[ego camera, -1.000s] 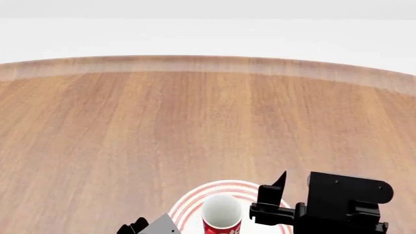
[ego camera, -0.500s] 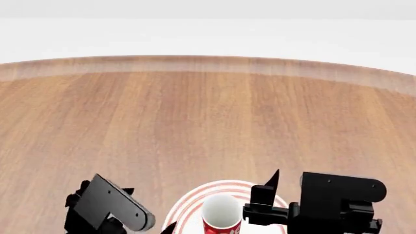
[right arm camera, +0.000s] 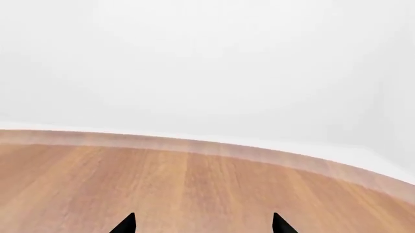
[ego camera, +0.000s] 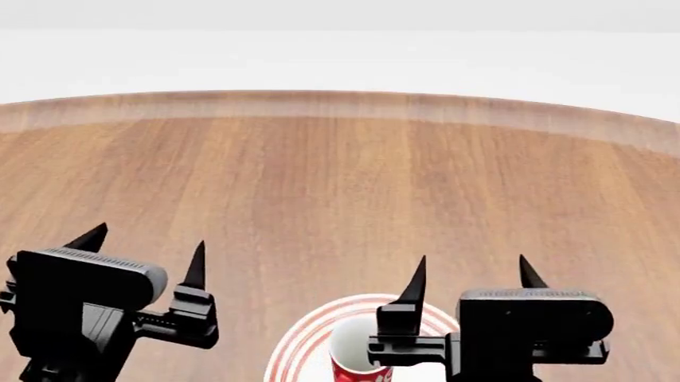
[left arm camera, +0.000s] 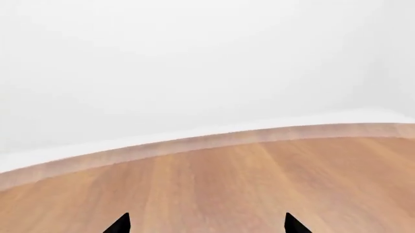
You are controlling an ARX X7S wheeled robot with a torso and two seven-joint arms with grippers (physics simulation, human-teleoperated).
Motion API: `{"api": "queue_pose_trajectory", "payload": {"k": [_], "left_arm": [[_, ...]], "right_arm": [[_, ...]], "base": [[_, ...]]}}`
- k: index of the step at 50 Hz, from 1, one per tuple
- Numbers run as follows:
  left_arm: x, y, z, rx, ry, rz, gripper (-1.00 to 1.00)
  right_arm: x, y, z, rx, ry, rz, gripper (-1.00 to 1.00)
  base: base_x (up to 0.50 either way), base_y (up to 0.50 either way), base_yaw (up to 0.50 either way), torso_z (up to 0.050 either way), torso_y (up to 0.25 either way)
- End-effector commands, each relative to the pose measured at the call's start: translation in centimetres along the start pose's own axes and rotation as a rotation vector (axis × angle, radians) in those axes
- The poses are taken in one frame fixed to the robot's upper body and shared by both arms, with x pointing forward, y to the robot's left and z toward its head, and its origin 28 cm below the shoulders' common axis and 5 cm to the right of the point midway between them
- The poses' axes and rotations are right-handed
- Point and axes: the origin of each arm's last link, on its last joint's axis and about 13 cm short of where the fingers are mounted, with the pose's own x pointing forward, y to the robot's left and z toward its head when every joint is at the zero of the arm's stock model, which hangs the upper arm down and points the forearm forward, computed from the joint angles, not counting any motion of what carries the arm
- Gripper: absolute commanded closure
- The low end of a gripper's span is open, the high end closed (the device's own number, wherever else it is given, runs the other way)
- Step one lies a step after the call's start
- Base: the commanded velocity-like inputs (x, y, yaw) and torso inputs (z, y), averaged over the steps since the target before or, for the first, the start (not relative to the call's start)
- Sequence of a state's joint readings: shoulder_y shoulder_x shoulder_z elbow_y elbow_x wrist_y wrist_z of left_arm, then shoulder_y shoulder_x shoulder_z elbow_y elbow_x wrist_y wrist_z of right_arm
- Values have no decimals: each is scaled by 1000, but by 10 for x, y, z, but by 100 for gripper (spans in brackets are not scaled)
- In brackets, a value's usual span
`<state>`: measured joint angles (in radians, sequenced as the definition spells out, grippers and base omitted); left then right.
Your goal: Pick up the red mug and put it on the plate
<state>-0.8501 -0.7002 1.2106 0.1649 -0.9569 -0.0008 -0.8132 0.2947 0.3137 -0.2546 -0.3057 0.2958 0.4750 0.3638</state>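
The red mug [ego camera: 359, 356] stood upright on the plate [ego camera: 301, 342] at the near edge of the desk [ego camera: 340, 183], its long axis vertical and its open mouth facing up, showing a white inside. Only its rim and a strip of red wall with white marks showed in the head view; its handle could not be seen, so which way it pointed could not be told. The plate was round and white with concentric red rings near its rim, flat on the wood-grained, light brown desk, whose far edge curved against a plain white background.

The right claw [ego camera: 470, 274] hovered just right of the mug, its black pointed fingers spread apart and aimed toward the far side, holding nothing; its near-left finger partly overlapped the mug's rim in the head view. The left claw [ego camera: 143, 251] was well to the left of the mug and plate, fingers likewise parted and empty. Each wrist view showed only two dark fingertips over bare wood.
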Motion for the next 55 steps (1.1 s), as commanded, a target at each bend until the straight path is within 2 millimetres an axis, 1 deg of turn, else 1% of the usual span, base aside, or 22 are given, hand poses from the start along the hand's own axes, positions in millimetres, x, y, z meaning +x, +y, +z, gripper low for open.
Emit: {"api": "queue_pose_trajectory", "payload": {"k": [1, 5, 17, 29, 32, 35, 36, 38, 55], "left_arm": [[2, -3, 6, -45, -67, 29, -100], [3, -2, 5, -45, -67, 34, -100], [2, -3, 4, -46, -65, 26, -100], [-3, -4, 8, -54, -107, 13, -100], [-5, -4, 10, -63, -136, 6, -100], [-12, -4, 15, -81, -242, -12, -100], [-16, -4, 17, -73, -302, -6, -100], [-18, -5, 18, -74, -340, 4, -100], [-20, -3, 24, -85, -347, -3, -100]], "right_arm": [[-1, 0, 6, -4, -61, 5, -100], [-3, -1, 8, -3, -76, 4, -100], [-3, -1, 8, -8, -80, 6, -100], [-9, 1, 12, -6, -133, 29, -100], [-10, 1, 13, 0, -161, 32, -100], [-15, 1, 17, 13, -273, 41, -100], [-20, 1, 20, 26, -331, 54, -100], [-23, 1, 21, 27, -362, 59, -100], [-25, 3, 25, 19, -371, 76, -100]], "base": [[0, 0, 0, 0, 0], [0, 0, 0, 0, 0], [0, 0, 0, 0, 0], [0, 0, 0, 0, 0], [0, 0, 0, 0, 0], [0, 0, 0, 0, 0], [0, 0, 0, 0, 0], [0, 0, 0, 0, 0], [0, 0, 0, 0, 0]]}}
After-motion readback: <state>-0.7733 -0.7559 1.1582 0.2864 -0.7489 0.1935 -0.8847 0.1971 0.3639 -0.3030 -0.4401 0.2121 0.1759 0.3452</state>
